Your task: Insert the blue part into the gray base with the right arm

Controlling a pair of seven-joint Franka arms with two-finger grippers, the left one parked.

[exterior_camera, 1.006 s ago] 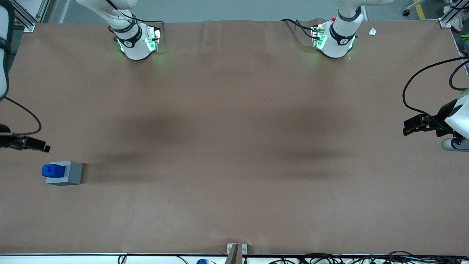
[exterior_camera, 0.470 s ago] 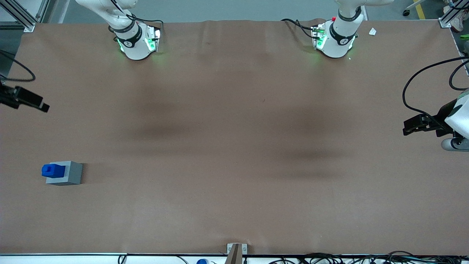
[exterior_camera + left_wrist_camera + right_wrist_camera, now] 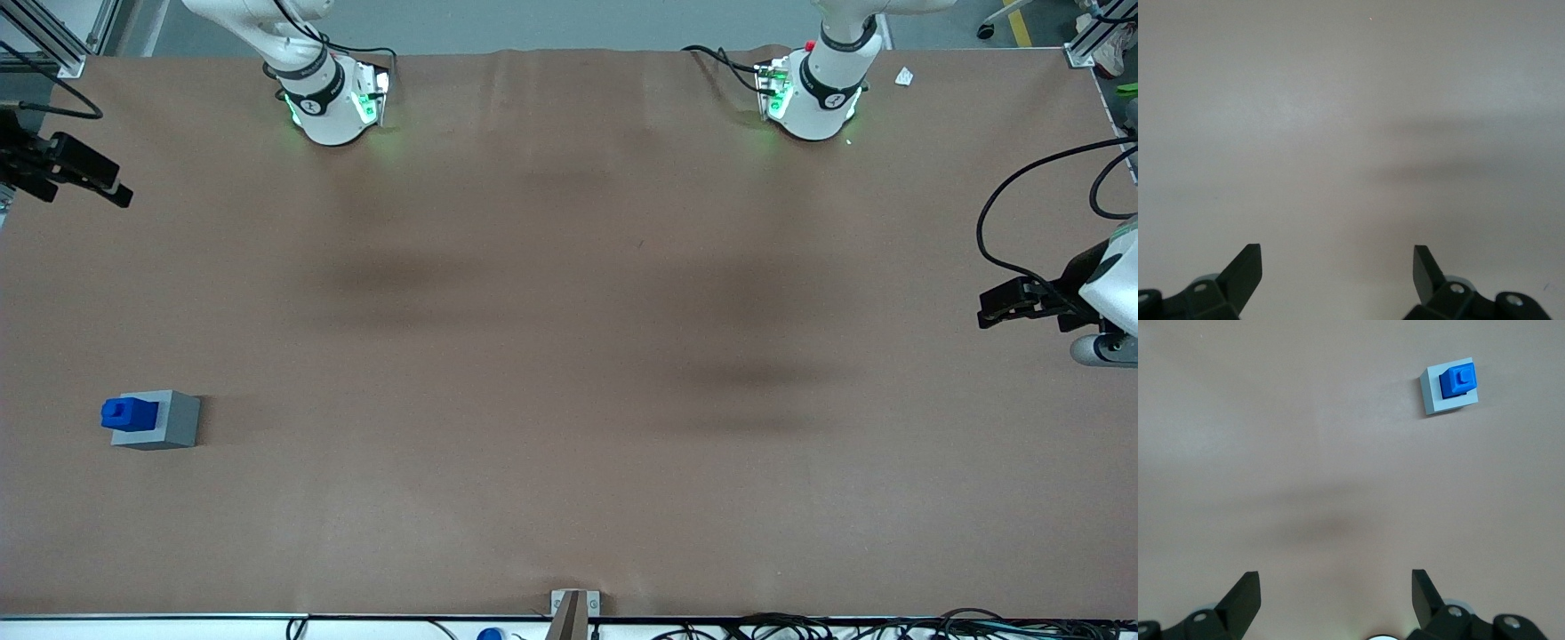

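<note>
The blue part (image 3: 129, 414) sits in the gray base (image 3: 169, 420) on the brown table, toward the working arm's end and nearer the front camera. Both show in the right wrist view, the blue part (image 3: 1458, 381) standing up out of the gray base (image 3: 1433, 392). My right gripper (image 3: 89, 176) is high at the table's edge, much farther from the front camera than the base and well apart from it. Its fingers are spread wide with nothing between them (image 3: 1336, 577).
The two arm bases (image 3: 329, 98) (image 3: 813, 93) stand at the table's back edge. A small bracket (image 3: 573, 606) sits at the front edge. Cables (image 3: 1022, 204) loop at the parked arm's end.
My right gripper has moved away from the front camera, from high above the table near the base toward the table's back. The blue part and gray base have not moved.
</note>
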